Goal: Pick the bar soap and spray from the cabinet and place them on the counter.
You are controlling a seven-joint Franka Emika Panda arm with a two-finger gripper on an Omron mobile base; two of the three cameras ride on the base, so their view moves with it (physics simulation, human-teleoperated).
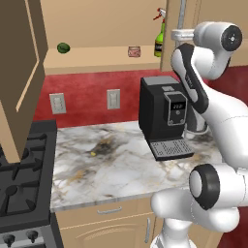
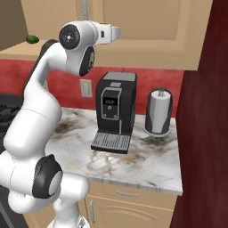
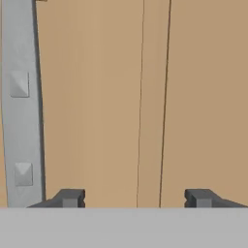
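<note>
From the left base camera we're getting the best look into the open cabinet point(image 1: 97, 55). Its shelf is carrying the spray point(image 1: 159, 41) standing upright at the right end, the bar soap point(image 1: 134, 51) sitting a little to the left of it, and a small dark green ball point(image 1: 63, 47) way over at the left end, well apart from the other two. The cabinet's left door point(image 1: 19, 72) is swung wide open and hanging over the stove point(image 1: 22, 179).

The right base camera isn't giving us the soap or the spray. From there we're seeing the ball point(image 2: 32, 39) peeking out behind the arm, plus a roll of paper towels point(image 2: 159, 111) on a dark stand that's hidden behind the arm in the left view. It's standing just right of the black coffee machine point(image 2: 115, 111) on the counter point(image 2: 151, 164). Both base cameras are showing the coffee machine and the marble counter, and the left one is adding two wall outlets point(image 1: 113, 99) on the red backsplash.

The hand camera is looking straight at a closed tan door panel with a metal bar handle point(image 3: 20, 97) running down its left side. We're seeing the gripper point(image 3: 135, 198) with its two fingertips point(image 3: 71, 197) spread wide apart, nothing between them, just the door behind.

So both task items are sitting on the cabinet shelf, none on the counter.
</note>
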